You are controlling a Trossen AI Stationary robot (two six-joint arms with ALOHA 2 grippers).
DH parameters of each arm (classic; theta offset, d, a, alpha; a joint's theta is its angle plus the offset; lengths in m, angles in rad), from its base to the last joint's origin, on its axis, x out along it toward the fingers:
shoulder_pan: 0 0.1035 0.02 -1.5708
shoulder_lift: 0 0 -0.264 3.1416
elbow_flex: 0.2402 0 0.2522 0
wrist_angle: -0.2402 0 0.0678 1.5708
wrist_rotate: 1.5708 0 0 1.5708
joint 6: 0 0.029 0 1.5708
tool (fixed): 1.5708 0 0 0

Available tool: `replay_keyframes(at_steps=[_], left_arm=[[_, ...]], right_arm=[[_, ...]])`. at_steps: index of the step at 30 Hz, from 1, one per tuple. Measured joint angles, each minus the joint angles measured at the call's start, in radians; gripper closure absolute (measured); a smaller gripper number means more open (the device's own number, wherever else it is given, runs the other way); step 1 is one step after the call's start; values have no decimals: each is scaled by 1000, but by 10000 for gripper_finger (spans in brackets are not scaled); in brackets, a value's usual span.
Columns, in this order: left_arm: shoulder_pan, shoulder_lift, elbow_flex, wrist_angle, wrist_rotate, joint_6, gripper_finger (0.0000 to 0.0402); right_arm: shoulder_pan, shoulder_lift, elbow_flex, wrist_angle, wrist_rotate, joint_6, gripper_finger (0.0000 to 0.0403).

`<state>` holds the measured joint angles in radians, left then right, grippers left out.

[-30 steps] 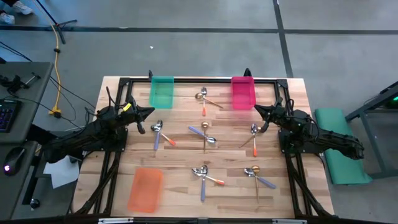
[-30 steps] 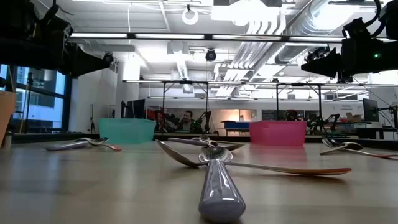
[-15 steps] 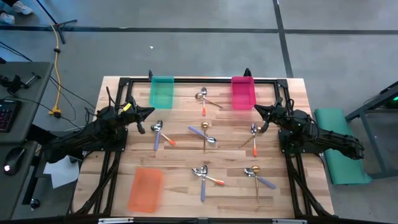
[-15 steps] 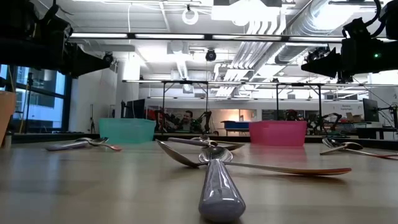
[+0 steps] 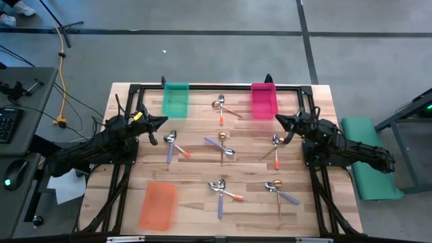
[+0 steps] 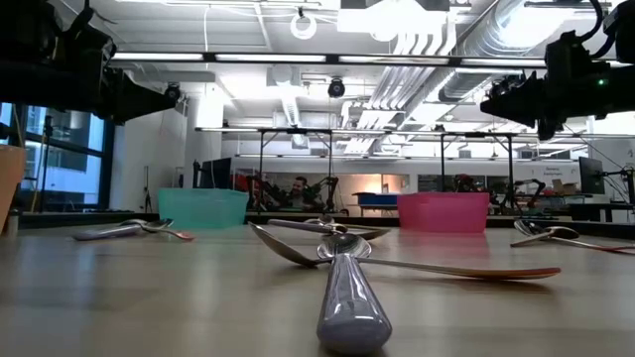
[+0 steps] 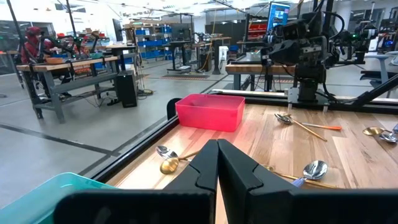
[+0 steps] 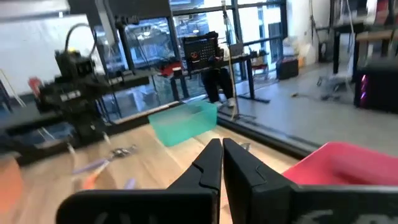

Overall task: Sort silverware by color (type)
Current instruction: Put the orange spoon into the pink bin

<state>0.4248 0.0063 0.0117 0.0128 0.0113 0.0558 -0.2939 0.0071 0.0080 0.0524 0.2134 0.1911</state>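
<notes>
Hovering above the table, the left gripper (image 5: 162, 120) and right gripper (image 5: 279, 119) are clenched, holding nothing.

Around my table lies a grey concrete floor (image 5: 202, 54) crossed by dark seams. Beyond it I see workbenches (image 7: 74, 65), tall windows (image 8: 186, 31), white ceiling ducts (image 6: 427, 59), and bright strip lights overhead.

Both arms hang raised, apparently clear of the worktop. The left claw (image 5: 162, 121) sits at nine o'clock, fingers pressed together. The right claw (image 5: 278, 119) sits at three o'clock, likewise closed.
</notes>
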Motion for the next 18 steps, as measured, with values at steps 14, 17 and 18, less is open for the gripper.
replay_keyframes(at_steps=[14,17,18], left_arm=[[0,0,0,0,0,0,401],[0,0,0,0,0,0,401],[0,0,0,0,0,0,401]], right_arm=[[1,0,0,249,-98,147,402],[6,13,0,297,-156,149,402],[12,24,0,306,-159,148,402]])
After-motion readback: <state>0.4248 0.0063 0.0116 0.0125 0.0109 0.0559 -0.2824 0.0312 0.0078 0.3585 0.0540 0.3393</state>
